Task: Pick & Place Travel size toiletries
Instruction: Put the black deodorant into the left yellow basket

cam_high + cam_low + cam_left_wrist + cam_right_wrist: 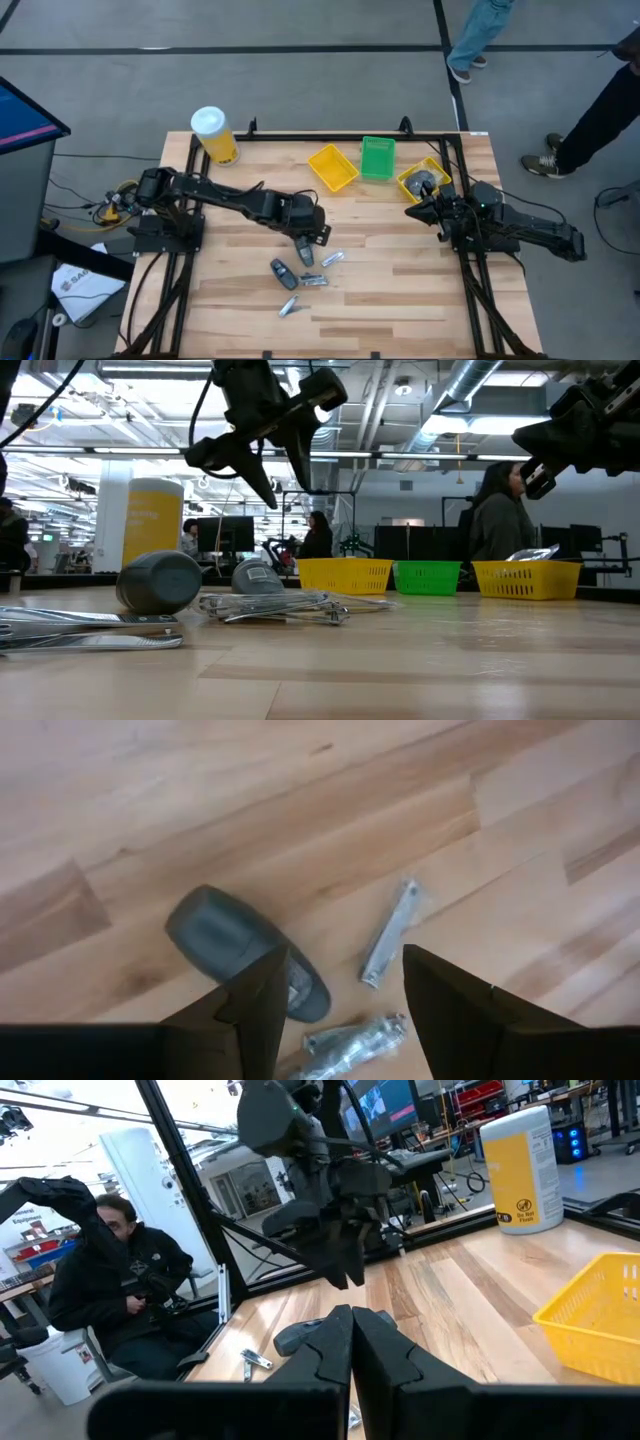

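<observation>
Several toiletries lie on the wooden table. In the high view there is a dark grey oblong piece (283,273), a second dark piece (305,257) and silver clippers (333,259) (313,281) (289,305). My left gripper (308,242) hangs open above the second piece, clear of the table in the low view (262,460). Its wrist view shows a grey oblong piece (225,938) and a clipper (390,933) lying flat below the fingers. My right gripper (418,212) is shut and empty (351,1342), beside the right yellow tray (437,168).
Along the far side stand a yellow tray (333,166), a green tray (378,157) and the right yellow tray, which holds a dark disc (424,179). A yellow canister with a white lid (214,134) is at the far left corner. People stand beyond the table.
</observation>
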Available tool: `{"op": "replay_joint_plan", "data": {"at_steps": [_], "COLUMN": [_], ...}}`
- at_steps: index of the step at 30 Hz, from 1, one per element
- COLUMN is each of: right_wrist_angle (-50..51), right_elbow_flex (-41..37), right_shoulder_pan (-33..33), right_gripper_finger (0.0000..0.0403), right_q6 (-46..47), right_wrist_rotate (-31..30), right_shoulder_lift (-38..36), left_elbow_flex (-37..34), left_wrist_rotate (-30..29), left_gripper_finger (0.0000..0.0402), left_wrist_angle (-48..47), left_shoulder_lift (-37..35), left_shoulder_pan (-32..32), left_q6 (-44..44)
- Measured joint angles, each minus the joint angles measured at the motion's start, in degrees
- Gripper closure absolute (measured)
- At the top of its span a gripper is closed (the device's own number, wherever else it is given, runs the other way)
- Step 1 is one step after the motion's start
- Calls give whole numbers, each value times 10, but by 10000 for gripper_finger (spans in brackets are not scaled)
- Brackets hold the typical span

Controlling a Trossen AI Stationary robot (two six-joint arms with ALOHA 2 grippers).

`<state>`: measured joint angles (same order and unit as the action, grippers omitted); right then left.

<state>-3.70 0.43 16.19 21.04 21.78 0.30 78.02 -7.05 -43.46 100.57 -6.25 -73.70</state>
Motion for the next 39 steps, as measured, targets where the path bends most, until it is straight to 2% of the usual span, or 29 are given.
{"op": "replay_joint_plan", "data": {"at_steps": [6, 13, 18, 23, 28, 39], "right_wrist_angle": [0, 0, 0, 0, 0, 0], "right_elbow_flex": [0, 0, 0, 0, 0, 0], "right_shoulder_pan": [0, 0, 0, 0, 0, 0], "right_gripper_finger": [403, 403, 403, 403, 403, 403], "right_q6": [0, 0, 0, 0, 0, 20], "right_wrist_rotate": [0, 0, 0, 0, 0, 0], "right_shoulder_lift": [0, 0, 0, 0, 0, 0], "left_elbow_flex": [0, 0, 0, 0, 0, 0], "left_wrist_rotate": [26, 17, 8, -2, -1, -38], "left_gripper_finger": [191, 123, 91, 95, 105, 105], "left_wrist_angle": [-20, -21, -36, -82, -75, -64], "left_shoulder_lift": [2, 13, 20, 40, 71, 99], "left_shoulder_pan": [-4, -21, -14, -12, -18, -6], "left_q6": [-12, 11, -25, -104, -153, -200]}}
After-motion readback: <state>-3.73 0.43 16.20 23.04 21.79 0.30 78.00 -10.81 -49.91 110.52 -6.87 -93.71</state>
